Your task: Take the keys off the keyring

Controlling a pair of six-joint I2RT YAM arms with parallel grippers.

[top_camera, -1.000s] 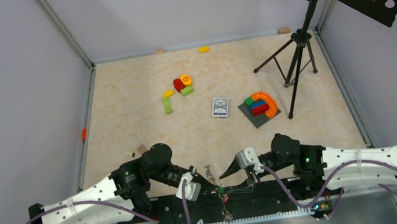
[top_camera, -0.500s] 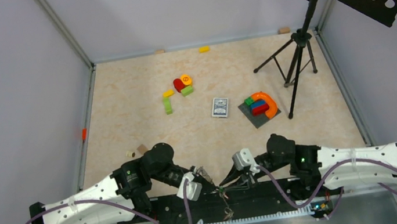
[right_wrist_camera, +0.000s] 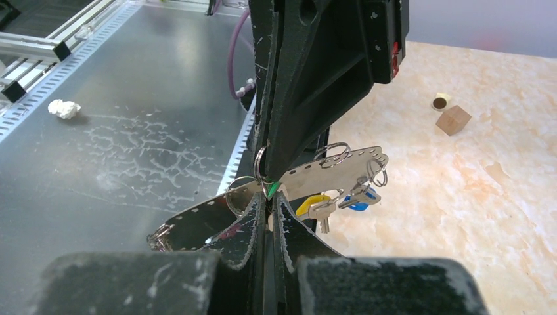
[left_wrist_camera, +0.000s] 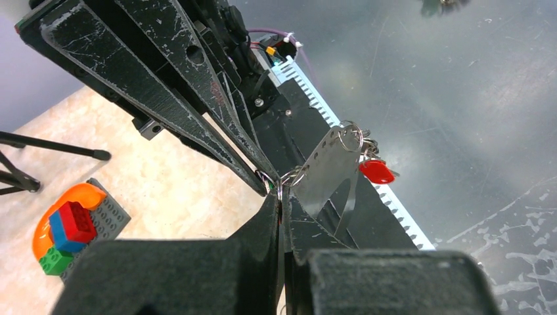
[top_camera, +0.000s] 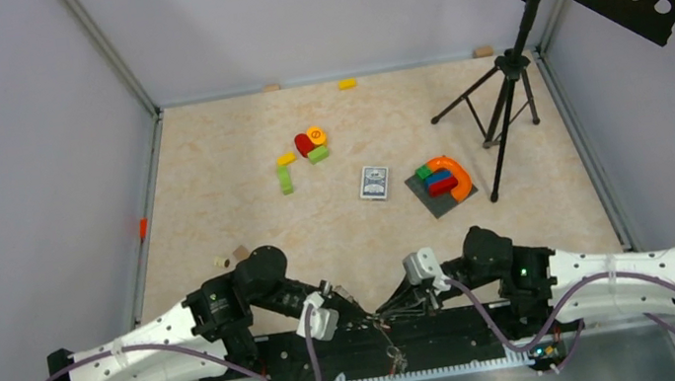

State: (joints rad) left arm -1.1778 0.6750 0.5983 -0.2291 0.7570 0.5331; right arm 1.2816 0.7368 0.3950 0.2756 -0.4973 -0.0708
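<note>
The keyring is a thin grey metal band with holes that carries small split rings. It hangs between both grippers over the table's near edge and also shows in the left wrist view. Keys hang from it by a red tag, a yellow tag and a blue tag. My left gripper is shut on a small ring of the keyring. My right gripper is shut on a green-tagged piece at the same spot. The two tips touch in the top view, left and right.
A playing-card box, a grey plate with an orange arch and blocks, loose toy blocks and a tripod stand are farther back. A wooden cube lies left. A black rail and a metal surface lie below the grippers.
Both gripper tips have come together. The key bundle still hangs between them.
</note>
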